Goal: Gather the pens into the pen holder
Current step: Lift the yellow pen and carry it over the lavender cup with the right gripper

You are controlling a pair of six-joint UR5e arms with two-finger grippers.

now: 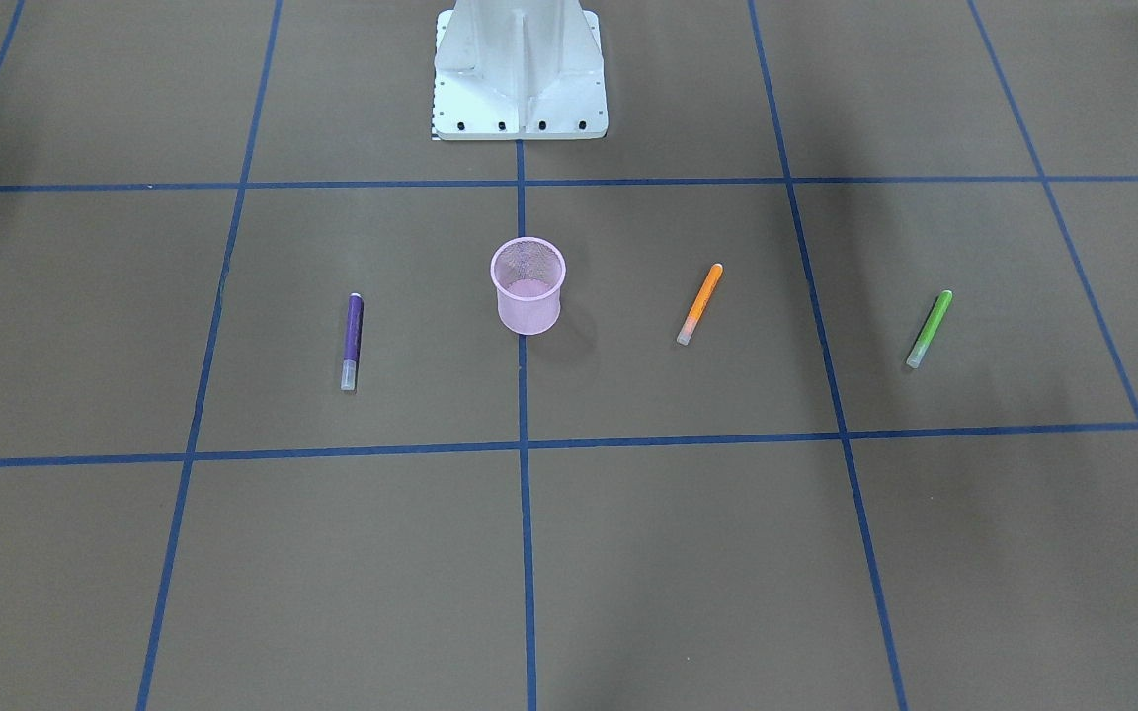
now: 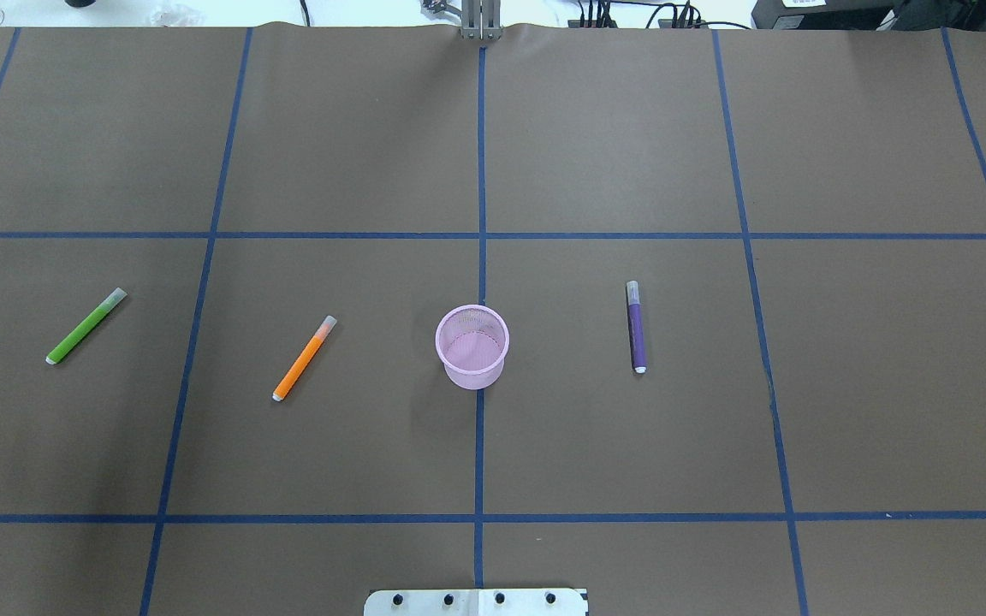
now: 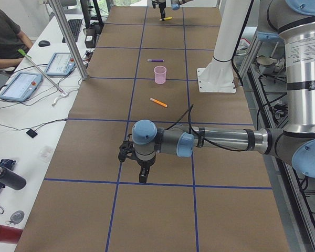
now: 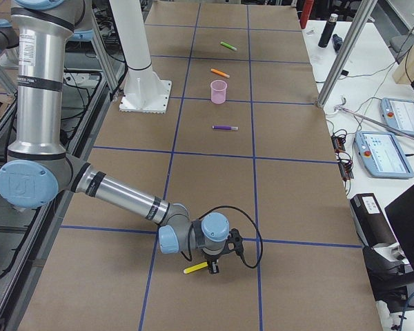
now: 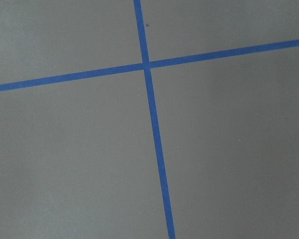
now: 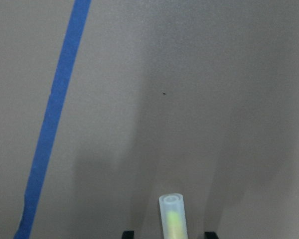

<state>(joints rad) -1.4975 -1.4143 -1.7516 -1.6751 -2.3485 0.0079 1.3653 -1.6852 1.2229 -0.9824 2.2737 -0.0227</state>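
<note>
The pink mesh pen holder point(image 1: 528, 286) point(image 2: 472, 346) stands upright mid-table. The purple pen point(image 2: 636, 327), the orange pen point(image 2: 304, 358) and the green pen point(image 2: 86, 326) lie flat on the table around it. The yellow pen point(image 4: 195, 267) lies at the table's far right end. Its pale cap point(image 6: 173, 216) shows between the fingers of my right gripper point(image 6: 168, 233), which stand apart from it on both sides. My left gripper point(image 3: 142, 176) hangs high over bare table at the left end. I cannot tell whether it is open or shut.
The white robot base point(image 1: 520, 79) stands behind the holder. Side benches hold tablets point(image 3: 20, 86) point(image 4: 383, 153) and bottles point(image 3: 5, 178). A seated person point(image 3: 2, 37) is beside the left bench. Metal frame posts point(image 4: 341, 52) rise at the table's edge.
</note>
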